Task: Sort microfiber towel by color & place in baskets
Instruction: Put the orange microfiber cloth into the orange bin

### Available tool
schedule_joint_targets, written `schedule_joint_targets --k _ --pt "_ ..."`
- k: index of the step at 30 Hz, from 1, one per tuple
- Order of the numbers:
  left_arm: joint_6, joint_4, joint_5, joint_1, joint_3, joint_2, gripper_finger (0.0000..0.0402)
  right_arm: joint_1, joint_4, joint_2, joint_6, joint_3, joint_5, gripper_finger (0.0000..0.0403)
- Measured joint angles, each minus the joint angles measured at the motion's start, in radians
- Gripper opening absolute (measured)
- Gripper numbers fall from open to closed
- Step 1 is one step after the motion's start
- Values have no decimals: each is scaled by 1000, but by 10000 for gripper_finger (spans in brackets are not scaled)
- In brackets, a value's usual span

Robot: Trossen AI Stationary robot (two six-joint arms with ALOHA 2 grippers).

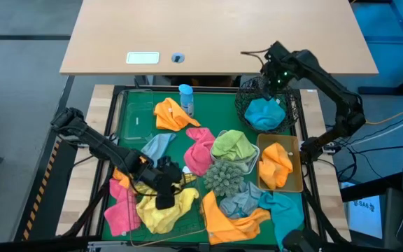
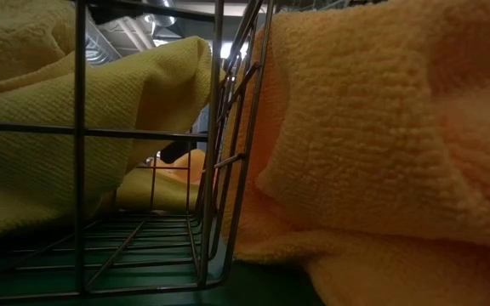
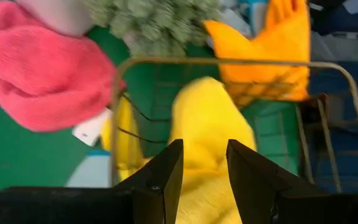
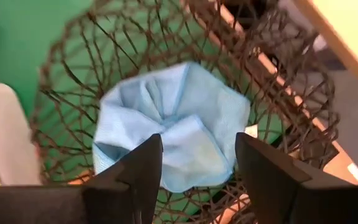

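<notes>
Your left gripper [image 1: 165,198] hangs raised over the near-left of the table [image 1: 208,108], its fingers narrowly parted over a yellow towel [image 3: 207,124] that lies draped into the square gold wire basket [image 3: 229,62]; the left wrist view shows yellow cloth between and under the fingers, but you cannot tell for sure whether they pinch it or have let go. Your right gripper [image 4: 197,165] hangs over the round black wire-mesh basket [image 1: 266,105] at the far right with its fingers partly open and empty, and a light blue towel [image 4: 173,127] lies bunched in the bottom of that basket. The tan rectangular tray [image 1: 280,166] beside it holds an orange towel [image 1: 275,164], and a green towel [image 1: 233,145] sits in the white container next to the spiky green ball [image 1: 224,178]. Pink, orange, teal and grey towels lie loose around the mat. The main risk: part of the yellow towel appears to hang over the wire rim, so if you lift the left gripper with threads caught, the cloth may drag out or tip the light basket. The pink towel [image 3: 39,65] just beside the basket could also snag and come along.
</notes>
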Motion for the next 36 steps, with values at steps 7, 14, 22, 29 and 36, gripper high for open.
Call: schedule_joint_targets --k 7,14,22,29,36 --pt "57 0 0 94 0 0 118 24 -36 -1 0 102 -116 201" --pt "129 0 0 192 0 0 118 165 -33 -8 0 106 -143 201" --pt "228 0 -1 304 0 0 118 367 -31 -8 0 106 -143 201" --pt "238 0 -1 364 0 0 118 545 -23 -8 112 106 -143 201" --pt "237 0 0 379 0 0 118 788 -23 -8 193 106 -150 201"
